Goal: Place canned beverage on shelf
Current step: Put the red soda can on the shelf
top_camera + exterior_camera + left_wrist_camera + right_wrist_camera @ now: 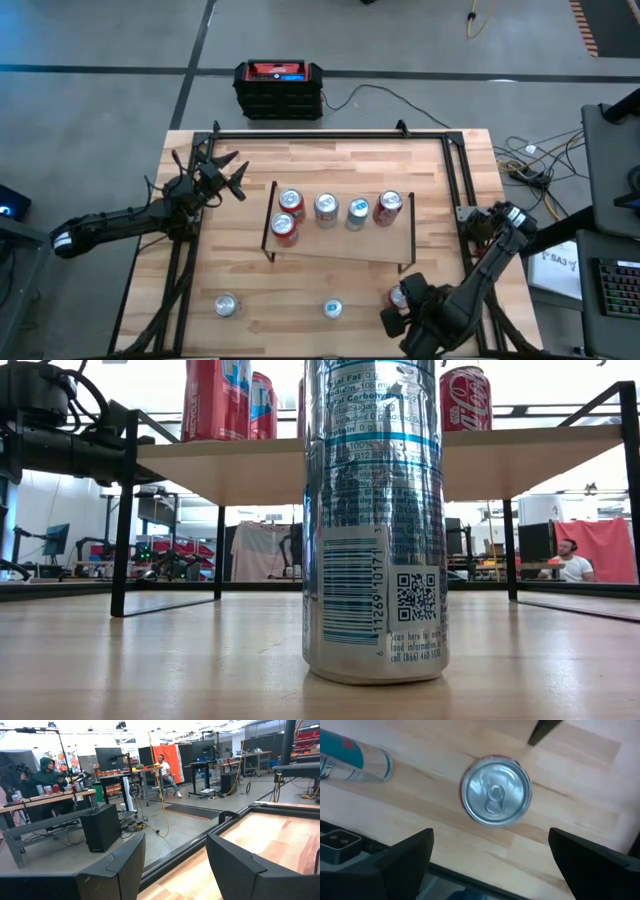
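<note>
Right tool poised over the next can

High view: our right tool (398, 312) hovers wide above the upright red aluminium can (399, 295) near the low light-wood shelf (340, 243). Right wrist view: rigid, smooth, likely slippery — grip mid-body. Left tool (222, 170) waits, spread.

Five cans (326, 208) stand on the shelf (340, 245); three more cans (332, 308) stand before it on the table (300, 160)
</note>
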`<action>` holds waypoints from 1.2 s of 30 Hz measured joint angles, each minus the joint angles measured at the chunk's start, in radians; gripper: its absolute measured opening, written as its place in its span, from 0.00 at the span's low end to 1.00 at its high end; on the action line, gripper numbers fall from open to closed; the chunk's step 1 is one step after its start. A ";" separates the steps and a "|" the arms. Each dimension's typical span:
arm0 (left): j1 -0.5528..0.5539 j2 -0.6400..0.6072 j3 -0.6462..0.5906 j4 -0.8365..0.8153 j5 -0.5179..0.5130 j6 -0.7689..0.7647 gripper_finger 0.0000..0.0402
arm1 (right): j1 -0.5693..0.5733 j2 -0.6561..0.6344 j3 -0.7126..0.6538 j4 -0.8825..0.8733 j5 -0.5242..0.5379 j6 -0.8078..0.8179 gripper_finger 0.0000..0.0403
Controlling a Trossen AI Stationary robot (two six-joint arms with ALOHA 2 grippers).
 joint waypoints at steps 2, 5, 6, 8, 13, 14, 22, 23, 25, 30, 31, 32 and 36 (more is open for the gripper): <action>0.000 0.000 0.000 0.000 0.000 0.000 0.49 | -0.012 0.000 0.000 0.000 0.003 -0.020 0.95; 0.000 0.000 0.000 0.000 0.000 0.000 0.49 | -0.032 0.000 -0.006 -0.011 0.005 -0.037 0.95; 0.000 0.000 0.000 0.000 0.000 0.000 0.49 | -0.039 0.000 -0.012 -0.015 0.004 -0.045 0.95; 0.000 0.000 0.000 0.000 0.000 0.000 0.49 | -0.054 0.000 -0.027 -0.014 -0.017 -0.058 0.95; 0.000 0.000 0.000 0.000 0.000 0.000 0.49 | -0.089 0.000 -0.073 -0.015 -0.077 -0.071 0.95; 0.000 0.000 0.000 0.000 0.000 0.000 0.49 | -0.093 0.000 -0.080 -0.015 -0.080 -0.078 0.95; 0.000 0.000 0.000 0.000 0.000 0.000 0.49 | -0.107 0.000 -0.103 0.044 -0.091 -0.131 0.95; 0.000 0.000 0.000 0.000 0.000 0.000 0.49 | -0.106 0.000 -0.103 0.043 -0.091 -0.123 0.95; 0.000 0.000 0.000 0.000 0.000 0.000 0.49 | -0.106 0.000 -0.108 0.046 -0.091 -0.098 0.95; 0.000 0.000 0.000 0.000 0.000 0.000 0.49 | -0.107 0.000 -0.146 0.087 -0.091 -0.079 0.95; 0.000 0.000 0.000 0.000 0.000 0.000 0.49 | -0.109 0.000 -0.157 0.097 -0.091 -0.079 0.95; 0.000 0.000 0.000 0.000 0.000 0.000 0.49 | -0.109 0.000 -0.166 0.102 -0.091 -0.073 0.95; 0.000 0.000 0.000 0.000 0.000 0.000 0.49 | -0.109 0.000 -0.175 0.113 -0.093 -0.048 0.95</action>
